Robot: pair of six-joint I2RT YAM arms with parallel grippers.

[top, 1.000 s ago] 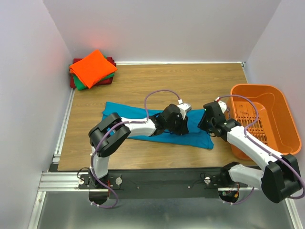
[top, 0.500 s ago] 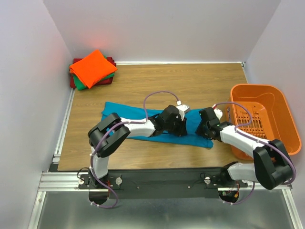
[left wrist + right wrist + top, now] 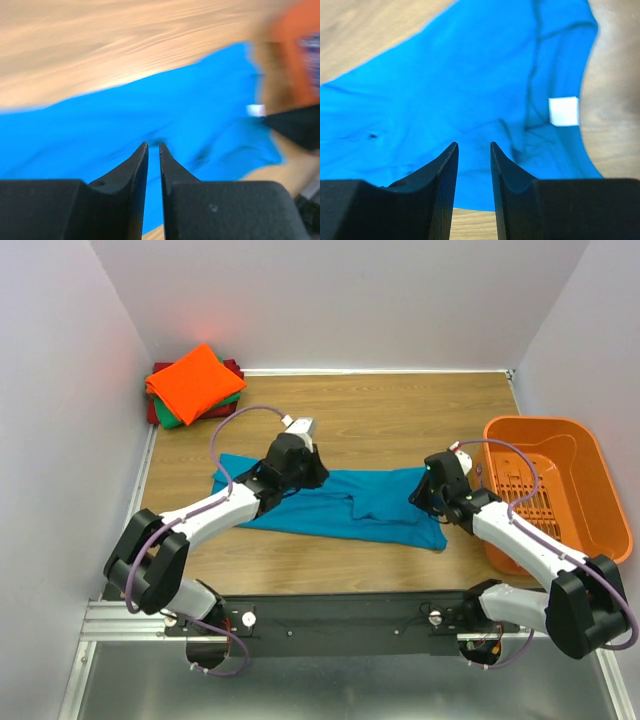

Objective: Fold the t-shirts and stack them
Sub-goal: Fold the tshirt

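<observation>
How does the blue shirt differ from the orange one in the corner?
The teal-blue t-shirt lies spread out and rumpled; the orange t-shirt is folded square. The teal-blue one rests directly on the table; the orange one tops a stack of folded shirts. Both are plain cloth.

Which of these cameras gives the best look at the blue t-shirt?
The top external view: only it shows the teal-blue t-shirt from end to end. The left wrist view gives just a blurred patch. The right wrist view is a sharp close-up of one part, with a white label.
</observation>
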